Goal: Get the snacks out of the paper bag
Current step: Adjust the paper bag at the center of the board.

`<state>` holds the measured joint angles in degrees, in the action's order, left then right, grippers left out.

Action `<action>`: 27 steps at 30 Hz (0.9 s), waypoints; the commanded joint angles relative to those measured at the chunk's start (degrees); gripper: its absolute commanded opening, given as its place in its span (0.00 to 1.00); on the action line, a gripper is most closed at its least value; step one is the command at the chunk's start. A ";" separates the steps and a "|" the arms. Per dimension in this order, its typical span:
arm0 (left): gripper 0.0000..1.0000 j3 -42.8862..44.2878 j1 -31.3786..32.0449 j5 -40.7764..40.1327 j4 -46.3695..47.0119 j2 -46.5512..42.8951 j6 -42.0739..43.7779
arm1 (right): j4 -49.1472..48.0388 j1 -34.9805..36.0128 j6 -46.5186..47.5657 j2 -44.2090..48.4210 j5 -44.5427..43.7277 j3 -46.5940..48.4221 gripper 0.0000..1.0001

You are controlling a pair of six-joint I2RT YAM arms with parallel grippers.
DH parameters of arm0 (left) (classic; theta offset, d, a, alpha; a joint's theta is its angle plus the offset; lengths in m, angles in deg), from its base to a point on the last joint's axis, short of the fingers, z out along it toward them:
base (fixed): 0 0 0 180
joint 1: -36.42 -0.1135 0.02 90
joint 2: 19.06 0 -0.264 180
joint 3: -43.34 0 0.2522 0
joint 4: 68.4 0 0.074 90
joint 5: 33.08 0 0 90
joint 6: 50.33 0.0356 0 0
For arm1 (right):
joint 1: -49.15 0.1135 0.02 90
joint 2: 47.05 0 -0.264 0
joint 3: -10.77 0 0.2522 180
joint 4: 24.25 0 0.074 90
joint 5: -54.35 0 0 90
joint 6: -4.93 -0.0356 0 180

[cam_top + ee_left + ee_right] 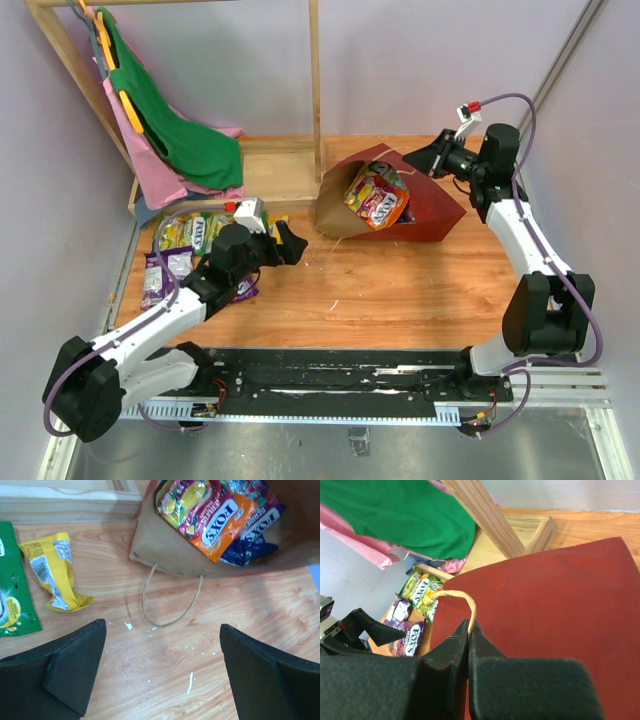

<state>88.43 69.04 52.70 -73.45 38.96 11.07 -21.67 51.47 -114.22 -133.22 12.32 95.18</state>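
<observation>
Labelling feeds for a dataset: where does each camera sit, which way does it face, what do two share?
Top external: above and behind the bases, looking down at the table; both whole arms show.
Left wrist: on the left gripper, facing forward-down at the paper bag mouth; its open fingers show.
Right wrist: on the right gripper, looking across the bag's red side; its shut fingers pinch the handle.
Shared: top and left wrist both show the orange packet.

Pale lilac walls around me, my desk of orange wood, a timber rack at its far left, green cloth and pink cloth hanging there.
</observation>
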 commanded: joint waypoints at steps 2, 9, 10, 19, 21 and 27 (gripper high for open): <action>1.00 0.20 3.91 0.77 3.51 0.73 -0.65 | 2.11 -1.71 2.89 2.48 -1.62 -0.21 0.01; 0.99 6.86 14.08 -3.63 2.92 8.87 0.90 | 5.46 -2.81 4.84 4.55 -4.63 -0.18 0.01; 0.98 7.42 14.67 -2.77 3.62 9.81 0.76 | 5.47 -2.77 4.72 4.72 -4.45 -0.32 0.01; 0.79 8.41 16.83 2.87 10.95 14.66 0.57 | 2.60 -2.77 1.43 6.05 -3.49 -1.40 0.01; 0.76 9.23 18.05 2.34 11.24 15.92 0.94 | 1.83 -2.77 0.47 6.13 -3.17 -1.50 0.01; 0.85 15.73 20.36 0.78 11.97 24.56 1.90 | 0.23 -2.69 -1.28 5.74 -2.65 -1.66 0.01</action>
<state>99.12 88.25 54.20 -65.03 58.63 11.59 -18.22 49.62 -113.56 -128.68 8.95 94.07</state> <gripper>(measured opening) 0.803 0.013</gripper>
